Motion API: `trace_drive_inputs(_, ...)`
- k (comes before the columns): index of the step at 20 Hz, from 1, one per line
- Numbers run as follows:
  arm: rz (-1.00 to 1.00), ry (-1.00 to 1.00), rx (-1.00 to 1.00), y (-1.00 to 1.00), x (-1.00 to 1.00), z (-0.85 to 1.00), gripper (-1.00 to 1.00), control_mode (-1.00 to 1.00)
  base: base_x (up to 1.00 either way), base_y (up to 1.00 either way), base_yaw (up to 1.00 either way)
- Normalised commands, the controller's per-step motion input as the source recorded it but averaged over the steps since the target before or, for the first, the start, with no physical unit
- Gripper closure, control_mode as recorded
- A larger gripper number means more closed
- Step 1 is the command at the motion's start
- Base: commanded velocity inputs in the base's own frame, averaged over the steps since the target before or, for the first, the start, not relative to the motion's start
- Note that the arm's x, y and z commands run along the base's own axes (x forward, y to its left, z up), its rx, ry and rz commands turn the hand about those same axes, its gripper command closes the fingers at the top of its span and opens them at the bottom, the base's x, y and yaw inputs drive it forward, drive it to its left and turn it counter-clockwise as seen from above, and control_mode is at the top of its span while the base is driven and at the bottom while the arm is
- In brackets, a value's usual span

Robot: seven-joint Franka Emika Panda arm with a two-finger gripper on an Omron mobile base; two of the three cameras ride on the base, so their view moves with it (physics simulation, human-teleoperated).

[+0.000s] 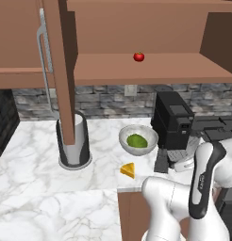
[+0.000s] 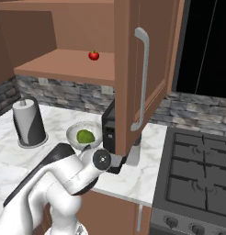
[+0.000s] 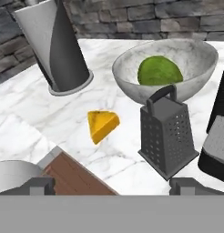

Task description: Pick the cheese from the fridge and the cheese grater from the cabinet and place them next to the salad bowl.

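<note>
Pincer (image 3: 112, 185) wide open, empty, above cheese grater (image 3: 167, 133)

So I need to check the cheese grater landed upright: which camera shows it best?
The hand view: the cheese grater stands upright on the counter beside the salad bowl, its handle and holes clear. From the right base view I cannot make it out behind the arm.

base views flank, hand view close on salad bowl (image 3: 166, 73)
</note>
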Motion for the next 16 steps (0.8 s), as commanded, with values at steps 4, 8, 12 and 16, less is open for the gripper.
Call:
trace_drive_inputs(4, -0.03, 0.15, 0.00, 0.00, -0.28, 0.52, -1.00, -1.00, 0.00, 0.00, 0.00)
trace_drive_inputs(8, -0.02, 0.12, 0.00, 0.00, -0.33, 0.47, -1.00, -1.00, 0.00, 0.00, 0.00)
trace_drive_inputs(12, -0.07, 0.06, 0.00, 0.05, -0.37, 0.35, -1.00, -1.00, 0.00, 0.00, 0.00)
trace_drive_inputs(16, -0.06, 0.01, 0.00, 0.10, -0.35, 0.33, -1.00, -1.00, 0.00, 0.00, 0.00)
